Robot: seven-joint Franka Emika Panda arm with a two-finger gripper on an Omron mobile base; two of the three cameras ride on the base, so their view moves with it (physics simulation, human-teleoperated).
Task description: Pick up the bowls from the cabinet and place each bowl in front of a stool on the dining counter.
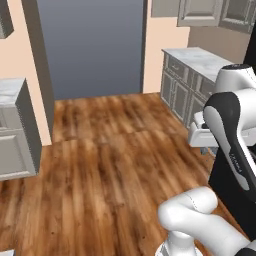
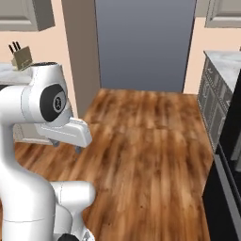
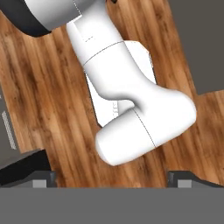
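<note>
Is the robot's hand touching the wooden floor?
Apart. In the right base view the gripper hangs open high above the wooden floor, with plain empty space under its fingertips.

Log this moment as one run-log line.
phase: transit | gripper: open, empty | below: wood floor | bowls: not yet picked
</note>
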